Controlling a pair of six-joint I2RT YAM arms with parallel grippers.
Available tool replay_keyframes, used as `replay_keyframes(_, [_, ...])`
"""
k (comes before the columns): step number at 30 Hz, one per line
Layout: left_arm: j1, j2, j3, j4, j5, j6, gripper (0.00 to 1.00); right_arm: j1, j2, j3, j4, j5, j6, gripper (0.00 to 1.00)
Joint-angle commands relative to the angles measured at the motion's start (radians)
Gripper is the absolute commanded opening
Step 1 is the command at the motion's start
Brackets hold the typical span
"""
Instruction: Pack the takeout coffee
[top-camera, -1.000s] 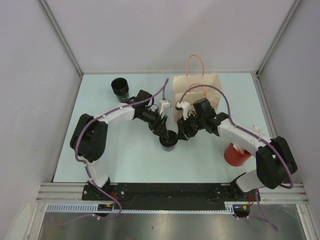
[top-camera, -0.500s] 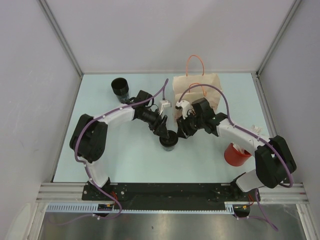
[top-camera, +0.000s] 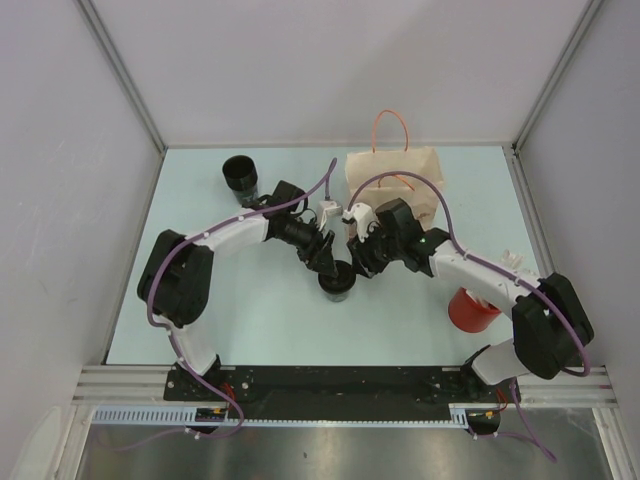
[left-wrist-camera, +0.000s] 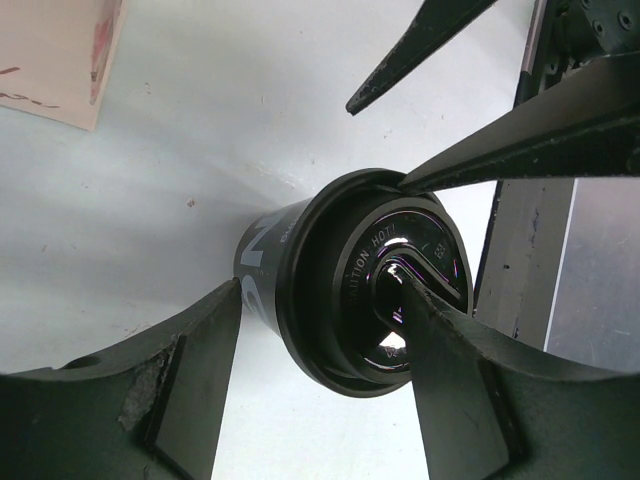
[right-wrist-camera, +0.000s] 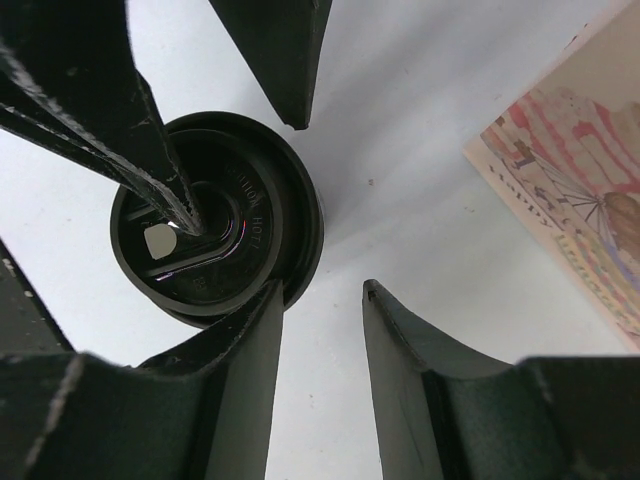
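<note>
A black takeout coffee cup (top-camera: 337, 281) with a black lid stands upright on the table between both grippers. My left gripper (top-camera: 325, 259) is open over it. In the left wrist view (left-wrist-camera: 318, 282) one finger (left-wrist-camera: 455, 380) rests on the lid's top and the other (left-wrist-camera: 195, 390) stands apart from the cup (left-wrist-camera: 365, 285) wall. My right gripper (top-camera: 362, 262) is open and empty at the cup's right side. In the right wrist view (right-wrist-camera: 322, 288) its left finger (right-wrist-camera: 245, 390) touches the lid's rim (right-wrist-camera: 300, 230). The brown paper bag (top-camera: 393, 183) with orange handles lies behind.
A second black cup (top-camera: 240, 175) stands at the back left. A red cup (top-camera: 472, 309) stands at the right, under my right arm. The bag's printed face shows in the right wrist view (right-wrist-camera: 585, 200) and a corner of it in the left wrist view (left-wrist-camera: 60, 55).
My right gripper has moved a little left and back, closer to the cup's rim. My left gripper and the cup have stayed in place.
</note>
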Motion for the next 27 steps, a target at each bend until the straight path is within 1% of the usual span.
replay_keyframes(1, [-0.004,-0.007,-0.027,-0.010,-0.160,0.068,0.68,0.069,0.024,-0.054,-0.118,0.105,-0.086,0.43])
replay_keyframes(13, [-0.002,-0.015,-0.037,-0.027,-0.191,0.086,0.68,0.114,0.090,-0.074,-0.158,0.213,-0.139,0.43])
replay_keyframes(19, [-0.002,-0.024,-0.050,-0.027,-0.206,0.101,0.67,0.111,0.118,-0.074,-0.171,0.222,-0.136,0.43])
replay_keyframes(21, [-0.002,-0.024,-0.051,-0.027,-0.206,0.101,0.66,0.099,0.113,-0.074,-0.181,0.186,-0.136,0.43])
replay_keyframes(27, [-0.002,-0.010,-0.059,-0.015,-0.203,0.101,0.65,0.030,0.012,-0.064,-0.170,0.034,-0.119,0.43])
